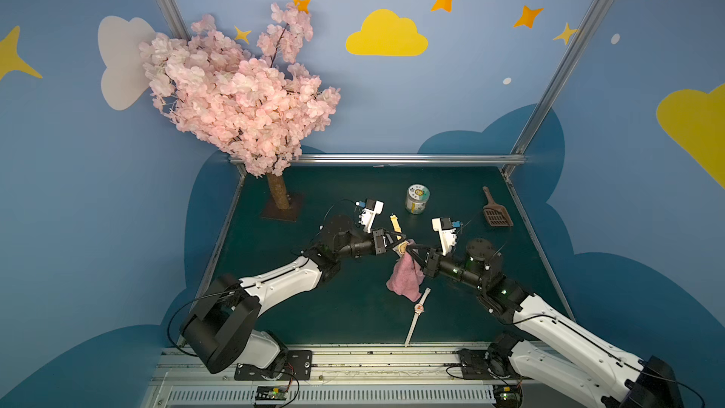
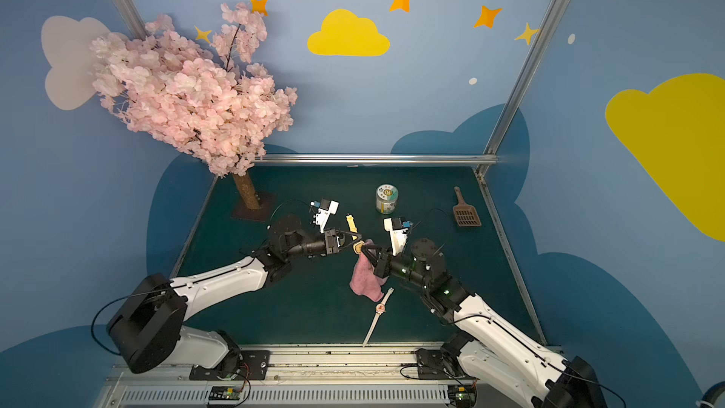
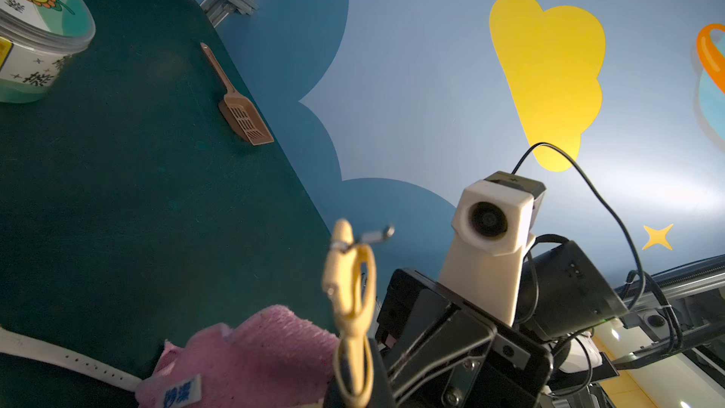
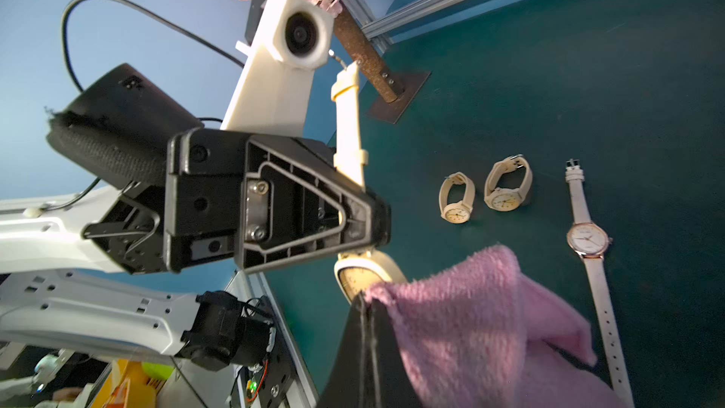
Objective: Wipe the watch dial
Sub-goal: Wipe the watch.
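Jaws of the left gripper (image 1: 397, 238) clamp the cream watch (image 1: 395, 223) by its strap, raised above the table (image 1: 314, 308) centre; right gripper (image 1: 412, 247) pinches the pink cloth (image 1: 406, 276), its top edge touching the dial (image 4: 357, 274).

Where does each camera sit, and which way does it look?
Top views: high at the front, looking down toward the back wall; left arm and right arm show.
Left wrist: on the left arm, facing the right arm past the watch; scoop beyond.
Right wrist: on the right arm, facing the left tool and left arm over the cloth.
Shared: both wrist views show watch and cloth.
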Motion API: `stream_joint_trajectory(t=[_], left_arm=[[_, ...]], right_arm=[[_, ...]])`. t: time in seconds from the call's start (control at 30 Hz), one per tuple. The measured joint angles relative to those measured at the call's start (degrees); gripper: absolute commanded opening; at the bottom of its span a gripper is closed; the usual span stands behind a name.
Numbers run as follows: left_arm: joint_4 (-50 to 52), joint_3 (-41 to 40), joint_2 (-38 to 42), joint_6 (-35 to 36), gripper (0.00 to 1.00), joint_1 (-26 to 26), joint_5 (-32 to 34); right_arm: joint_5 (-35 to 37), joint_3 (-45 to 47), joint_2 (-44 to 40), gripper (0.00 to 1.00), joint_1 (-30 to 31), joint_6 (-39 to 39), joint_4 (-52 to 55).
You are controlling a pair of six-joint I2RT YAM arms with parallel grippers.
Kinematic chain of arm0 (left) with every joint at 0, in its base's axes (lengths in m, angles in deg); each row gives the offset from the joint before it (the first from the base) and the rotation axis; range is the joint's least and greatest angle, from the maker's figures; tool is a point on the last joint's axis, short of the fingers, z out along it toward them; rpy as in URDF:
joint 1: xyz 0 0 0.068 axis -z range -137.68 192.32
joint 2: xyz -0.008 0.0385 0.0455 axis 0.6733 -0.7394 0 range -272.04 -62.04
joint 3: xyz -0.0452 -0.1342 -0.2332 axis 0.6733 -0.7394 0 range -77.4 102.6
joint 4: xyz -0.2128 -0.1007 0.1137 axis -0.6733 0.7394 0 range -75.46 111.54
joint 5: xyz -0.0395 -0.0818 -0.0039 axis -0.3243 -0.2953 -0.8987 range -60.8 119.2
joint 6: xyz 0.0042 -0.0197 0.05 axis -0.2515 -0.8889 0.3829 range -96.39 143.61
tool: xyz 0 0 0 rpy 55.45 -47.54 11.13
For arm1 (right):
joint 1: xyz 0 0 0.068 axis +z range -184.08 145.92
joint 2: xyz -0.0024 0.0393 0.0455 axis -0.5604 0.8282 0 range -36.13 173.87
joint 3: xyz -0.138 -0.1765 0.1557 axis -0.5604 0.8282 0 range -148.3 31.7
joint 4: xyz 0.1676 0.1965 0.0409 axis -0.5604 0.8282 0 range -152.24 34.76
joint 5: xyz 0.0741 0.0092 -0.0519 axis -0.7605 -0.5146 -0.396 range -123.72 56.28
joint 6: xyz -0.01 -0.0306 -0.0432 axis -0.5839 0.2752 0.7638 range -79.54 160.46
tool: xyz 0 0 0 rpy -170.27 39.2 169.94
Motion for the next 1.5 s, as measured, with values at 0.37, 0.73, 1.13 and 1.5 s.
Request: stream_joint_trajectory(t=[0.37, 0.73, 1.13, 1.5], left_arm=[[0.13, -0.13, 0.0, -0.04, 0.03, -0.48, 0.68], [0.13, -0.2, 0.09, 0.04, 0.03, -0.2, 0.72], [0.35, -0.22, 0.46, -0.15, 0.03, -0.11, 0.74], [-0.02, -0.22, 0.61, -0.74, 0.03, -0.02, 0.35]], right_arm=[[-4.9, -1.97, 5.44, 0.0, 0.81, 0.87, -4.85], [-2.64, -2.05, 4.15, 0.0, 2.25, 2.14, -1.05], [5.01, 4.72, 2.86, 0.0, 2.25, 1.62, 0.76], [0.92, 7.26, 0.48, 0.0, 2.23, 1.49, -5.11]])
